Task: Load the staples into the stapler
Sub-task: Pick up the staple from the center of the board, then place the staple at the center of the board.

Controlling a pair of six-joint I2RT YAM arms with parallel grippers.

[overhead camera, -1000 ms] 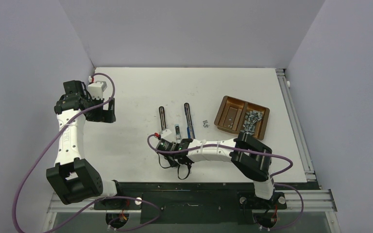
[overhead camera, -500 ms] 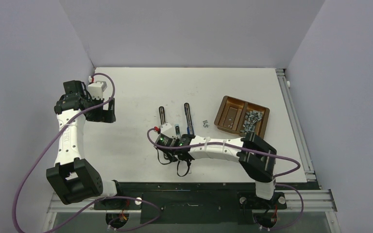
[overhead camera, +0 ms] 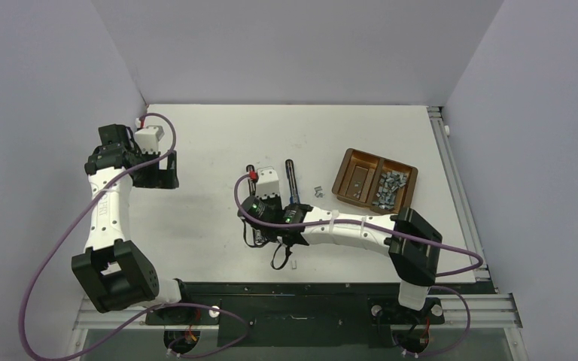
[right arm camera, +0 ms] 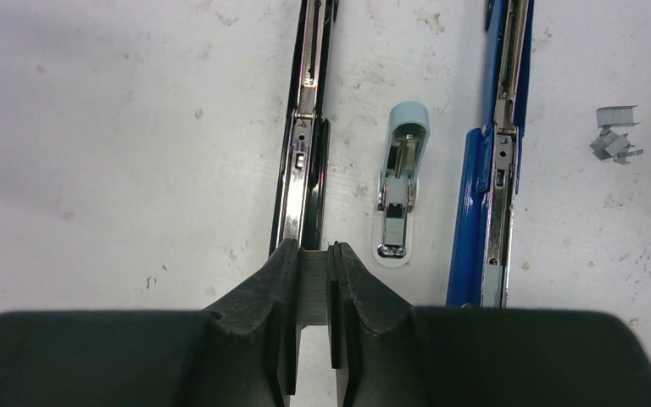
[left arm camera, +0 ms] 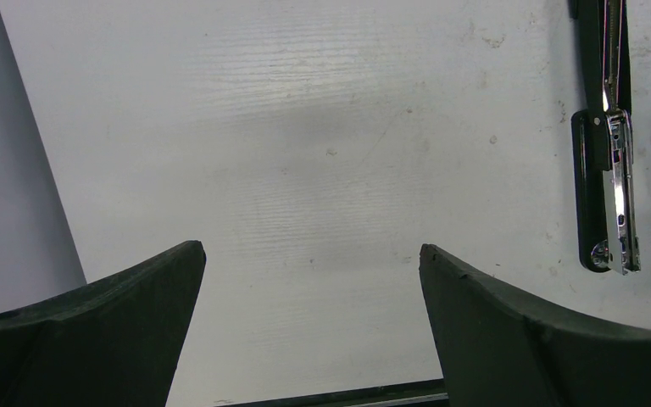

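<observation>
Reaching farther out than a second ago, the right arm has carried its wrist away from the near edge of the table (overhead camera: 211, 135) and up over the row of staplers, while the left arm has stayed where it was.

The right gripper (right arm camera: 312, 254) is clamped on a short grey staple strip (right arm camera: 312, 284), which stands pinched between the two dark fingers. In the right wrist view the fingertips sit right at the near end of the black stapler (right arm camera: 308, 153), which lies opened out flat with its chrome rail facing up. I cannot tell whether the strip touches that rail.

Just to the right of the black stapler lies a small light-blue stapler (right arm camera: 407, 119). Beyond it is a blue stapler (right arm camera: 475, 195), also opened out long. A few loose staples (right arm camera: 614, 140) lie on the table further right, apart from the blue stapler.

At the right side of the table sits a brown tray (overhead camera: 340, 179) with two compartments. A heap of staples (overhead camera: 388, 186) fills its right compartment, and only a few bits lie in the left one.

The left gripper (left arm camera: 309, 254) hangs over bare table at the left with its jaws spread wide, holding nothing.
</observation>
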